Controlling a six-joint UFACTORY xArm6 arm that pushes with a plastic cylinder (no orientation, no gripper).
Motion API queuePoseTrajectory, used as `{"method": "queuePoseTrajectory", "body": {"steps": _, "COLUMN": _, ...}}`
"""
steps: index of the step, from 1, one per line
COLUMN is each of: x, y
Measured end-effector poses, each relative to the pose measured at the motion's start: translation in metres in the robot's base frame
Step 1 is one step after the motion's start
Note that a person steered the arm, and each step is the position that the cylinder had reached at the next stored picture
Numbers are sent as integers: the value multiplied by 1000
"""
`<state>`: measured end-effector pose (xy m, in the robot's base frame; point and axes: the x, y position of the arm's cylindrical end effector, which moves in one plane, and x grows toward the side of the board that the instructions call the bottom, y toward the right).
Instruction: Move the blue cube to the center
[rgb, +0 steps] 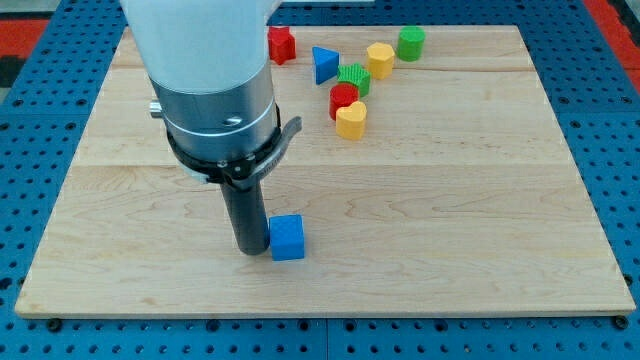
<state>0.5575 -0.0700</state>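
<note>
The blue cube (287, 238) sits on the wooden board (450, 210), left of the middle and near the view's bottom. My tip (250, 251) rests on the board right against the cube's left side, touching or nearly touching it. The rod rises from there into the arm's large grey and white body (212, 90), which covers the board's upper left part.
A cluster of blocks lies near the view's top: a red star-like block (282, 44), a blue triangle (324, 64), a green ridged block (354, 78), a red cylinder (344, 99), a yellow heart (351, 120), a yellow block (380, 59), a green cylinder (411, 43).
</note>
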Motion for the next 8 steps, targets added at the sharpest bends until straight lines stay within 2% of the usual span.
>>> {"method": "queuePoseTrajectory", "body": {"steps": 1, "x": 25, "y": 17}}
{"method": "queuePoseTrajectory", "body": {"steps": 2, "x": 9, "y": 31}}
{"method": "queuePoseTrajectory", "body": {"steps": 4, "x": -81, "y": 37}}
{"method": "queuePoseTrajectory", "body": {"steps": 5, "x": -82, "y": 48}}
{"method": "queuePoseTrajectory", "body": {"steps": 8, "x": -118, "y": 20}}
